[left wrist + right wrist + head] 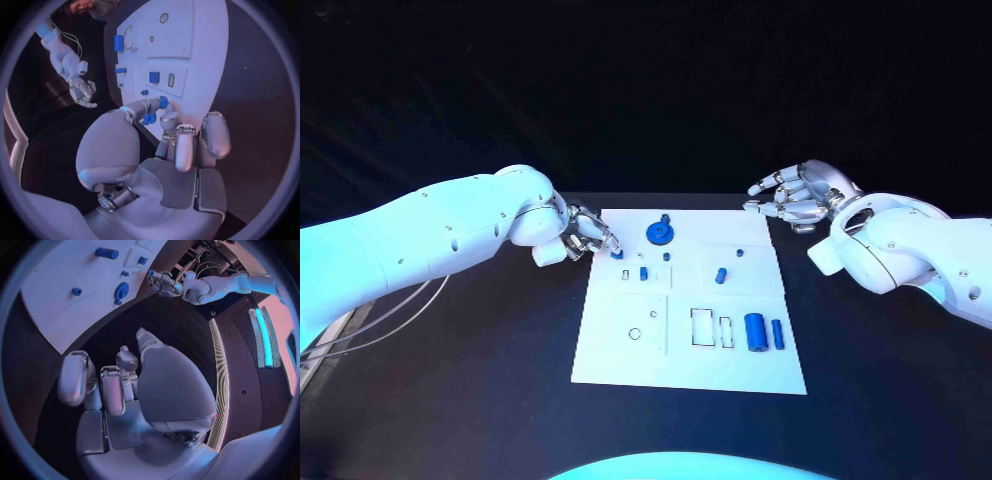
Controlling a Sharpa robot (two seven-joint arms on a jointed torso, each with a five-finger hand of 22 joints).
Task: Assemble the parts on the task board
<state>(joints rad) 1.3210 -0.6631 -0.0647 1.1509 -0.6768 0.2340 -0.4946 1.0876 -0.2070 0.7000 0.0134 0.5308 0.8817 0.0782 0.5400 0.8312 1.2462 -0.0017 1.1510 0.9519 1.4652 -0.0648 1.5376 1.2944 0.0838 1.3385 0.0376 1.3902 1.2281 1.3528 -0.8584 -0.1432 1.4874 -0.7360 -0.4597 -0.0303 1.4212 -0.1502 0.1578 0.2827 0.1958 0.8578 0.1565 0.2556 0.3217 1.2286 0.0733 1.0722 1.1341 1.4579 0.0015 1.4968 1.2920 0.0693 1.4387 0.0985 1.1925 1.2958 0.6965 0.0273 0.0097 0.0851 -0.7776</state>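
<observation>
The task board (625,360) sits in the middle of the frame on the black surface (473,380), and we're working at its upper left corner. Our left hand (574,238) is there, with a small blue part (162,102) pinched between its fingertips (145,106), plus what looks like a second blue bit (149,119) right below it in the left wrist view. We can't tell whether that one is held too or standing in the board.

Our right hand (798,198) hangs off the board's upper right corner, fingers loosely curled and apart, holding nothing.

Still on the board: the blue gear (659,233) near the top middle, a small peg (721,275) right of centre, and the big cylinder (754,331) with a thin pin (777,334) beside it at lower right.

Tips for this step, as we see it:
- keep the pinch light but steady, because a piece this small will twist easily
- line it up straight over its hole before lowering it
- go slow, watching the hole, which is clear of the fingers in the head view
- let the right hand stay clear, or use it to steady the board edge if it slides
</observation>
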